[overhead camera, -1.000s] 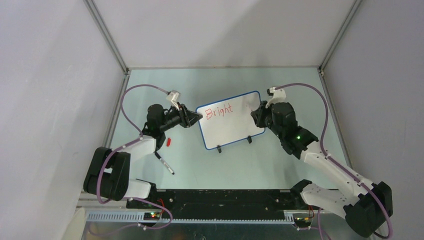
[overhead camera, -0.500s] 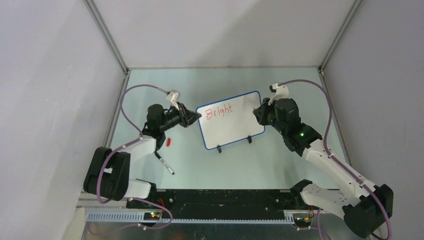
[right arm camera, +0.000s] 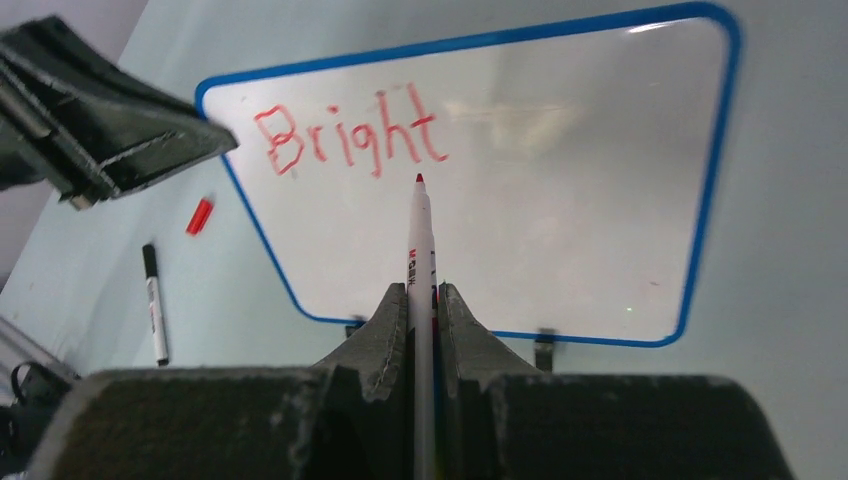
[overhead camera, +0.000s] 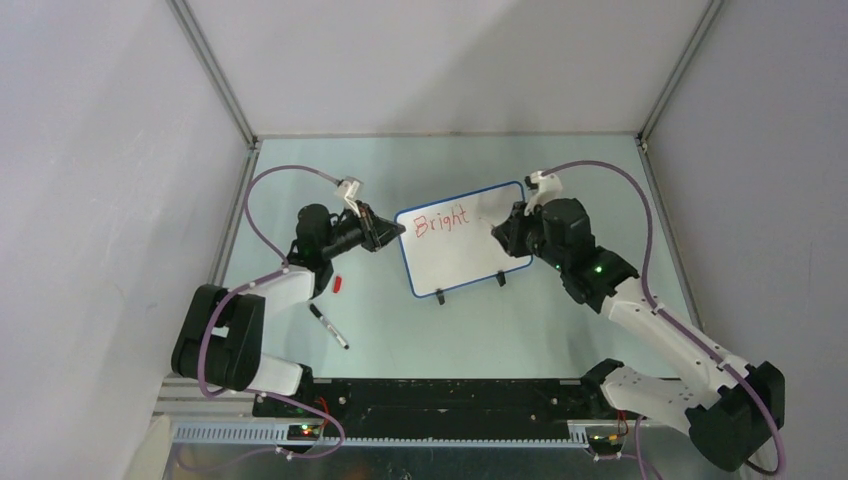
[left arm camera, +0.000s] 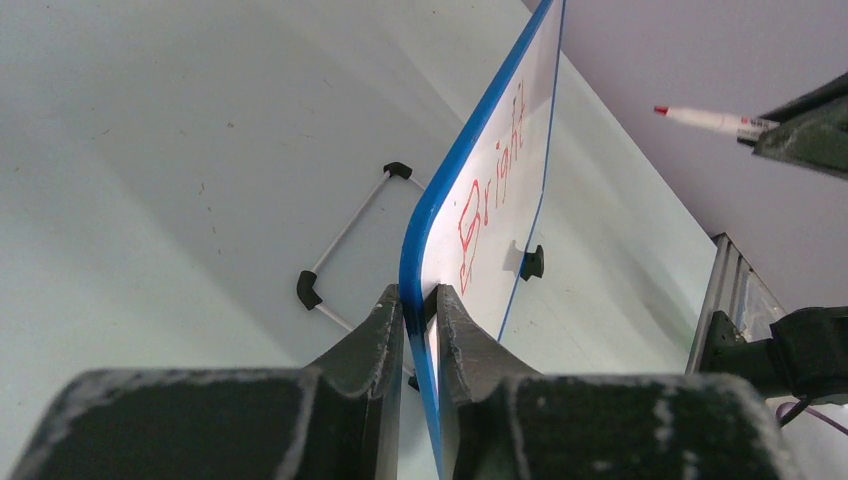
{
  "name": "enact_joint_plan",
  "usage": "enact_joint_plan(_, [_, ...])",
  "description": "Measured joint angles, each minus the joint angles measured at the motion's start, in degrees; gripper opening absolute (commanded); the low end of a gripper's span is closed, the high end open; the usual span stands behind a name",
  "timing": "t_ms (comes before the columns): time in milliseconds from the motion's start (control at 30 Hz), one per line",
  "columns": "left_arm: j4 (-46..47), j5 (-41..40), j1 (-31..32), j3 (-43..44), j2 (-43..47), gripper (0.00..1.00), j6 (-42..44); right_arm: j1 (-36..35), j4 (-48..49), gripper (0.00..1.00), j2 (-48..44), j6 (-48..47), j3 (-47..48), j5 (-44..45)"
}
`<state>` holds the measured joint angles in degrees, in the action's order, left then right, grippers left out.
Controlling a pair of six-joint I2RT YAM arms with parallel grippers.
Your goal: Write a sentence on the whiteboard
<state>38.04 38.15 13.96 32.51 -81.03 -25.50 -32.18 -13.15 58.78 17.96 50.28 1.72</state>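
worktop (overhead camera: 560, 180): pale green, carries everything.
whiteboard (overhead camera: 470, 262): propped upright on its black feet, mid worktop, betw. the two arms.
L hand (left arm camera: 418, 298): clenched on whiteboard's left blue rim, one finger per face.
R hand (right arm camera: 422, 292): grasping red marker, at board's right side.
sentence (right arm camera: 347, 137): only "Bright" so far, top line.
red marker (right arm camera: 420, 240): tip twd board, right of "Bright", not touching.
black-capped marker (overhead camera: 329, 327): flat on worktop by L arm.
red cap (overhead camera: 338, 284): loose, near it.
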Motion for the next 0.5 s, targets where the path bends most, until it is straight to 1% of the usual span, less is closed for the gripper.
enact_joint_plan(200, [-0.6, 0.0, 0.0, 0.3, 0.0, 0.18, 0.1, -6.5, 0.9, 0.00, 2.9, -1.3, 0.0, 1.2])
enact_joint_plan(333, [-1.3, 0.0, 0.0, 0.6, 0.0, 0.18, 0.1, -10.9, 1.8, 0.00, 5.0, -3.2, 0.0, 4.6])
enact_joint_plan(500, [-1.4, 0.0, 0.0, 0.6, 0.0, 0.19, 0.1, -14.5, 2.6, 0.00, 6.8, -4.9, 0.0, 8.1])
